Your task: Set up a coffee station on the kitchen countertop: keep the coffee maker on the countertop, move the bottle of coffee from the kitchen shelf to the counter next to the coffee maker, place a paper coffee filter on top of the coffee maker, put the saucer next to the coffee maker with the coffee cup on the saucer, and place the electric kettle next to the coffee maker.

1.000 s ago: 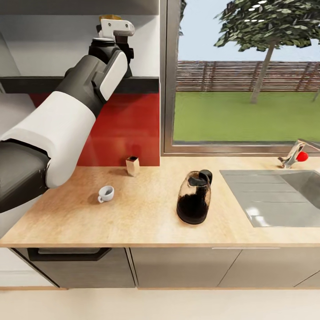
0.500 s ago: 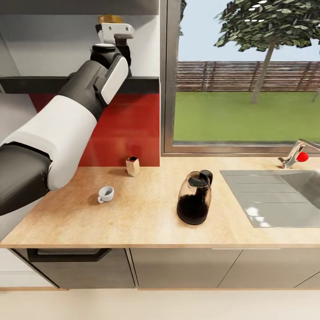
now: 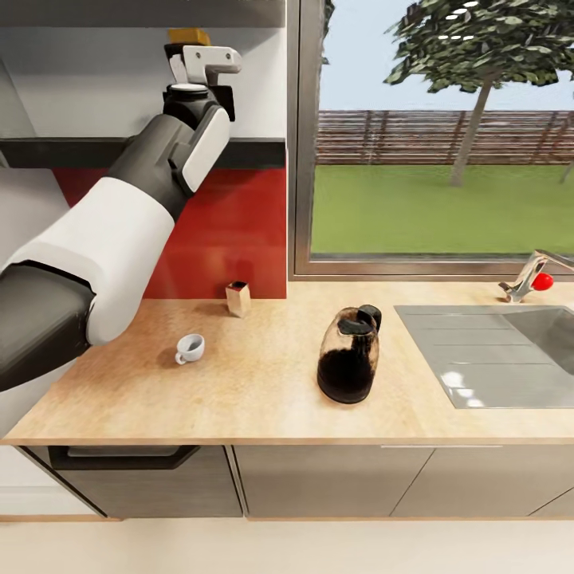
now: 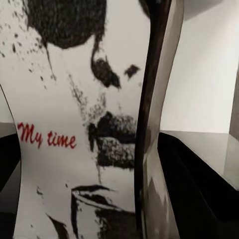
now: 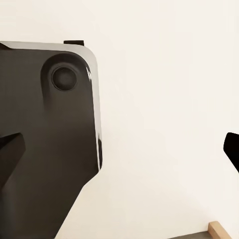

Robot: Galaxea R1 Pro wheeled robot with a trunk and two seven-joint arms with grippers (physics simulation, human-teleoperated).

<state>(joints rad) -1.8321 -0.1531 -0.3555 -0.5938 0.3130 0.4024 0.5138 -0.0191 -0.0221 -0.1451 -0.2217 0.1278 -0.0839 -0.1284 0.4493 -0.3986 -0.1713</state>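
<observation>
White coffee cup (image 3: pixel 190 347) and dark-filled glass kettle (image 3: pixel 347 355) stand apart on the countertop (image 3: pixel 263 391) (cup left).

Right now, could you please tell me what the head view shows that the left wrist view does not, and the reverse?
The head view alone gives the wider scene: the light wooden countertop, small white coffee cup, dark glass kettle, steel sink and the left gripper raised to the dark kitchen shelf. The left wrist view alone shows the red "My time" lettering on a white printed label. Both share the coffee bottle, seen close between both gripper fingers.
</observation>
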